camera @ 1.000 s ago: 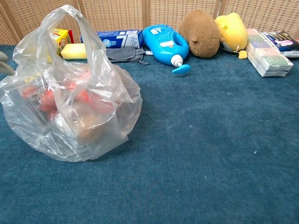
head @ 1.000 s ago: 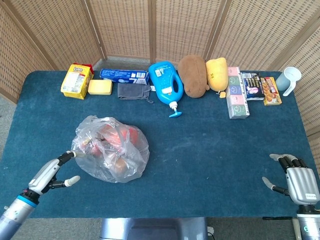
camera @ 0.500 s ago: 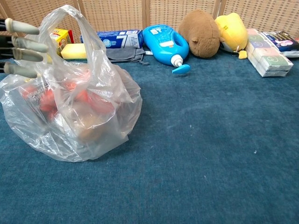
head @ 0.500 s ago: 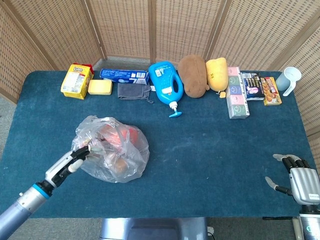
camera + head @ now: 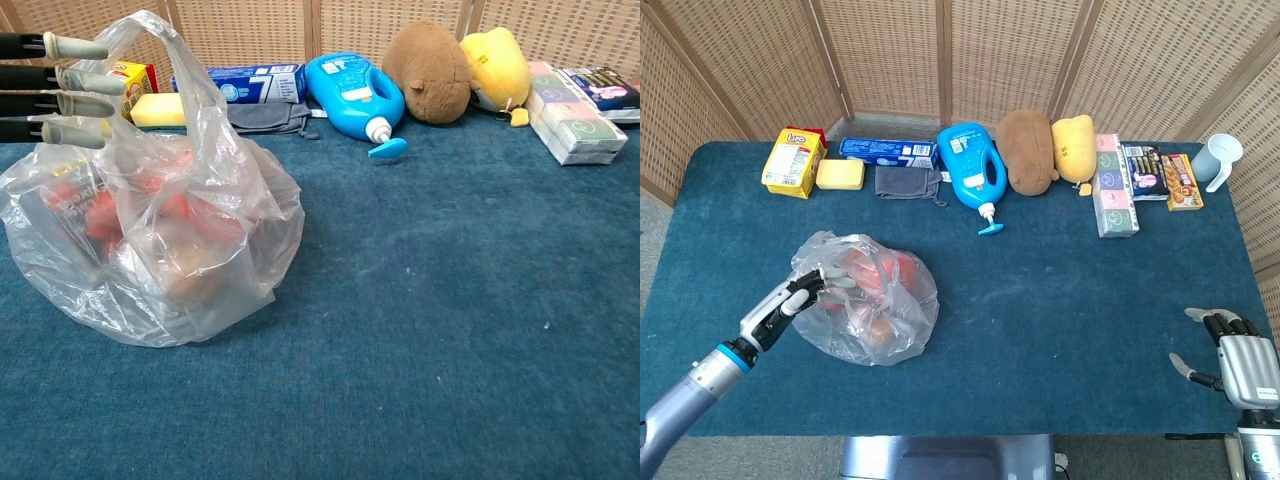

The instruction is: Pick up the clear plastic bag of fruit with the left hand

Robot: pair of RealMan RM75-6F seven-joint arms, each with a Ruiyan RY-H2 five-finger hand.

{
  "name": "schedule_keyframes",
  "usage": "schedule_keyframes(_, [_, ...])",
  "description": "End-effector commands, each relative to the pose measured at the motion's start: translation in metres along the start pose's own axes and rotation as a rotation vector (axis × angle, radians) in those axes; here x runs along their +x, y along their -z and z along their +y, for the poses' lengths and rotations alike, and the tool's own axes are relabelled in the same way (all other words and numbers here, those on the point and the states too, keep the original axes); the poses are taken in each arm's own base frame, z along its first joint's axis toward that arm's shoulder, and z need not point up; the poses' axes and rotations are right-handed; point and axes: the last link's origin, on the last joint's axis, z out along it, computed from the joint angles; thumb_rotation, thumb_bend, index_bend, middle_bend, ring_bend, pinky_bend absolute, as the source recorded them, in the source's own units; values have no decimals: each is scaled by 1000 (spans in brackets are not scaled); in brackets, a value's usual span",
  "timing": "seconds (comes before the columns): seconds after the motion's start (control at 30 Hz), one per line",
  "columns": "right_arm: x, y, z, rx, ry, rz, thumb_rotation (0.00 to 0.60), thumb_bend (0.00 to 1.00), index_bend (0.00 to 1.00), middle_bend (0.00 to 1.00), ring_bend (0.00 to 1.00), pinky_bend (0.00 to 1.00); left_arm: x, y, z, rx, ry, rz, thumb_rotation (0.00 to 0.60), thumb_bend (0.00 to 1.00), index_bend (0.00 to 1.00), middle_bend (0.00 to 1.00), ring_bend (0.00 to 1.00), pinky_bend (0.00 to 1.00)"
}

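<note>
The clear plastic bag of fruit sits on the blue table at the left, red and brownish fruit showing through it. My left hand reaches in from the lower left with fingers stretched out straight, their tips at the bag's upper left side beside its raised handle loop. Nothing is held in it. My right hand is held open above the table's front right corner, far from the bag.
Along the back edge stand a yellow box, a sponge, a blue pack, a grey cloth, a blue detergent bottle, two plush toys, boxes and a cup.
My left hand has moved forward and to the right, from beside the bag to its upper left side, fingers now extended straight against the plastic. The right hand has barely shifted.
</note>
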Motion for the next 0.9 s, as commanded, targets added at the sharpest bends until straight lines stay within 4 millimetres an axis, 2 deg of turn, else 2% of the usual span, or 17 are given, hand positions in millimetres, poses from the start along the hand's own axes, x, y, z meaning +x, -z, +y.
schedule_keyframes(0.03, [0,0,0,-1,-1,0,432,261,286,367,285,262,1,-4,-1,2,1,5,63,86,106,180,90,194])
schedule_keyframes(0.43, [2,3,2,-7,-2,6,436,262,286,367,285,255,-8,-16,-6,18,-26,-37,60,85,65,114,22,143])
schedule_keyframes(0.9, [3,4,5,-18,-5,11,434,261,286,366,285,255,-9,-30,-4,6,-3,-31,59,85,65,114,22,141])
